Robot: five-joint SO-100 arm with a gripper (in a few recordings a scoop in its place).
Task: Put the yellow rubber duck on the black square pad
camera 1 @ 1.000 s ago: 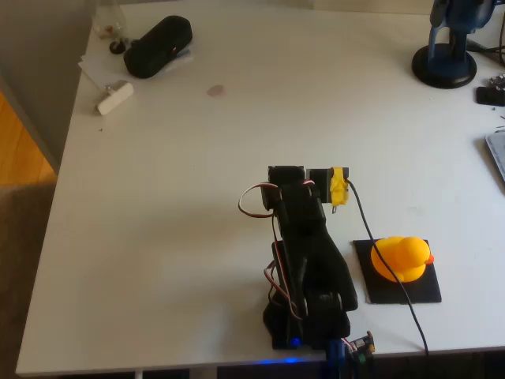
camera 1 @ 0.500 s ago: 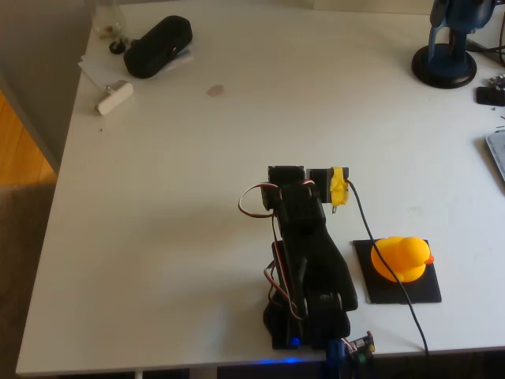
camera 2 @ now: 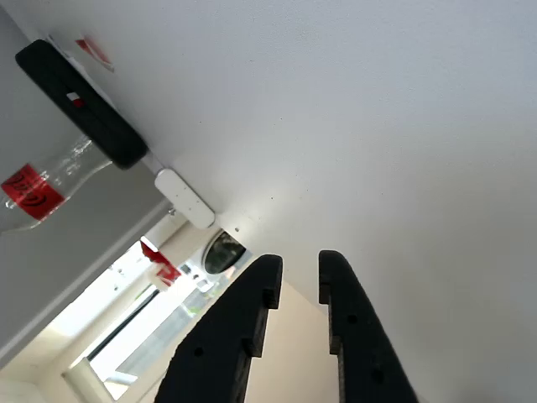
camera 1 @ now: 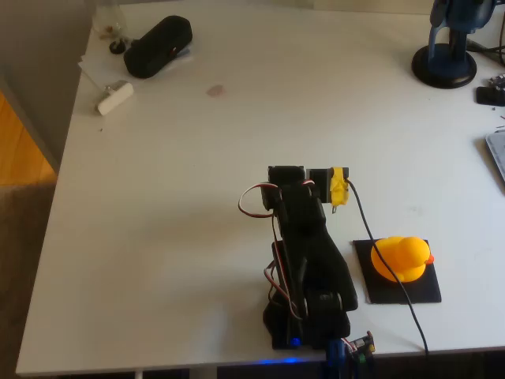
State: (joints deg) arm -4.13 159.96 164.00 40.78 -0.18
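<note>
The yellow rubber duck (camera 1: 401,257) sits upright on the black square pad (camera 1: 383,294) near the table's front right in the overhead view, beak toward the right. The black arm (camera 1: 304,253) stands folded just left of the pad, not touching the duck. A black cable runs from the arm across the pad's front. In the wrist view my gripper (camera 2: 299,260) points at bare white table, its two black fingers (camera 2: 243,327) drawn together to a narrow slit with nothing between them.
At the table's far left lie a black oblong pouch (camera 1: 158,46), a small white block (camera 1: 115,96) and a bottle (camera 2: 42,189). A blue stand (camera 1: 446,55) occupies the far right corner. A small reddish stain (camera 1: 215,91) marks the tabletop.
</note>
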